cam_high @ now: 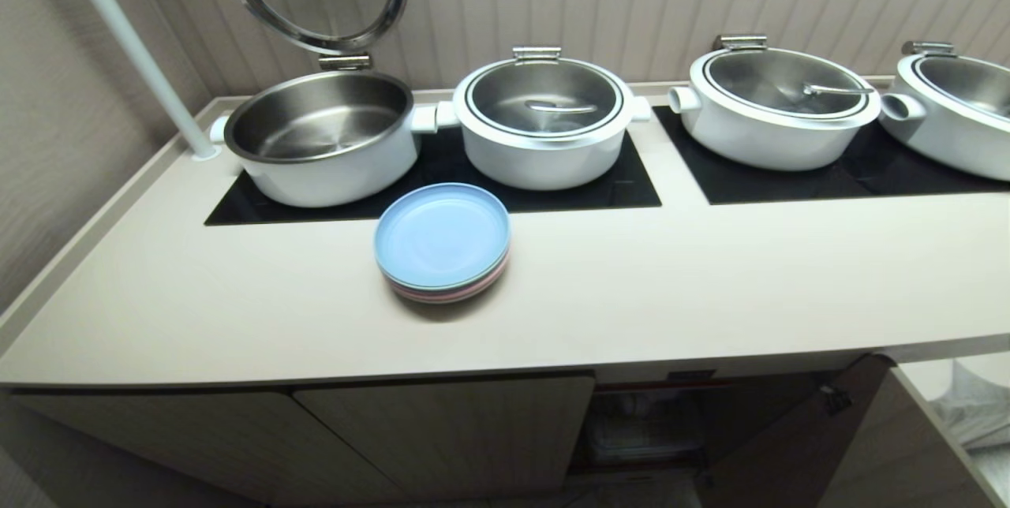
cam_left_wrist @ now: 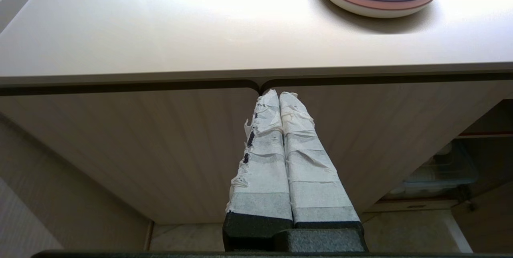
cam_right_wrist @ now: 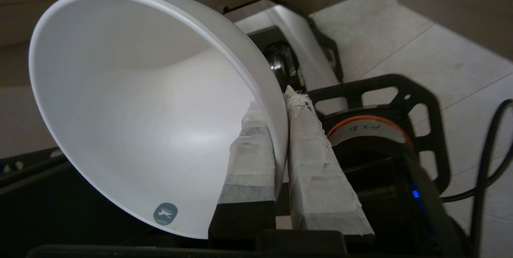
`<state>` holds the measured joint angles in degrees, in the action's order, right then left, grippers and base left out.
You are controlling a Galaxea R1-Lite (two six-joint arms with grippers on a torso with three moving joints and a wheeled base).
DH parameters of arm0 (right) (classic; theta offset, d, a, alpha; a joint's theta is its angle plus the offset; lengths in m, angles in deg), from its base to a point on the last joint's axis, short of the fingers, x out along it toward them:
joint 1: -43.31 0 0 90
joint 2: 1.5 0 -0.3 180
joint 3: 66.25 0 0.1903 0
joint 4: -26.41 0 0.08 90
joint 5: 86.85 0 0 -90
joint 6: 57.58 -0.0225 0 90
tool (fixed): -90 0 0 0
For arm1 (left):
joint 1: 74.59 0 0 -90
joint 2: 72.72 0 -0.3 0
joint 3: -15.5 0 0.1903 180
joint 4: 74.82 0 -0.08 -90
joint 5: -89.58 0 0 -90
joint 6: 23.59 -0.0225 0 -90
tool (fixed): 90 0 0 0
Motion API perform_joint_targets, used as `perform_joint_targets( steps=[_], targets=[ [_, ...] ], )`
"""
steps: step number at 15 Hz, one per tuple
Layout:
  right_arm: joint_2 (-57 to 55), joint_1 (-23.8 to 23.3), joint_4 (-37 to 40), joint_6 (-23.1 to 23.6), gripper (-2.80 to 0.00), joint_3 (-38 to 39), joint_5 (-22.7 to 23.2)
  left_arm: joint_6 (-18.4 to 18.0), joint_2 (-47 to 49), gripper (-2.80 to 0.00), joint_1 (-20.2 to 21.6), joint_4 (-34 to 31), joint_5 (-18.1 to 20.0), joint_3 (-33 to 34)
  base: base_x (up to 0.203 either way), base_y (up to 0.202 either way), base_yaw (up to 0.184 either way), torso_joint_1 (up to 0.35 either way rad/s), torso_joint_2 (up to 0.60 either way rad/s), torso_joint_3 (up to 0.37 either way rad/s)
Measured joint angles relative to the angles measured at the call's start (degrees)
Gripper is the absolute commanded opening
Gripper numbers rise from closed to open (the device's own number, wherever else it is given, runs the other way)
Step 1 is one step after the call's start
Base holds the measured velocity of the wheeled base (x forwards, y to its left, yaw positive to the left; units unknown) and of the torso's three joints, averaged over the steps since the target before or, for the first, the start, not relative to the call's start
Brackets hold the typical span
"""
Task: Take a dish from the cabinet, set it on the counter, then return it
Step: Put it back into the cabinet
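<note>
Bowl [cam_right_wrist: 132,101] is sitting clamped in our right gripper [cam_right_wrist: 280,130], one taped finger [cam_right_wrist: 248,162] inside the wall and the other outside, pinching the rim; we are holding it tilted above floor tiles, off the counter [cam_high: 710,287]. We are keeping our left gripper [cam_left_wrist: 279,97] pressed together and empty, pointing at the seam between two shut cabinet doors [cam_left_wrist: 140,142]. Plates [cam_high: 442,241] are stacked near the counter's front edge, before the hob [cam_high: 552,184].

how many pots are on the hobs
4: open-lidded pot at far left, closed pot beside it, third pot on the right hob, fourth pot cut off by the frame edge; more may sit beyond.
</note>
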<state>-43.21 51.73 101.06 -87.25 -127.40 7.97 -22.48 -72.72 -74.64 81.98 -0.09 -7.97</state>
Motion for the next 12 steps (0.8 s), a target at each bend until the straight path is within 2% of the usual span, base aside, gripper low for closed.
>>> perform_joint_targets(
  steps=[5,12],
  targets=[
    [0.09,0.0,-0.46,-1.19,-2.8,2.42,3.34,0.0,0.0,-2.8,-0.02,0.0,0.01,0.0,0.0,0.0,0.0,0.0,0.0,0.0],
    [0.01,-0.11,-0.65,-0.71,-2.8,4.31,3.55,0.0,0.0,-2.8,-0.02,0.0,0.02,0.0,0.0,0.0,0.0,0.0,0.0,0.0]
  ],
)
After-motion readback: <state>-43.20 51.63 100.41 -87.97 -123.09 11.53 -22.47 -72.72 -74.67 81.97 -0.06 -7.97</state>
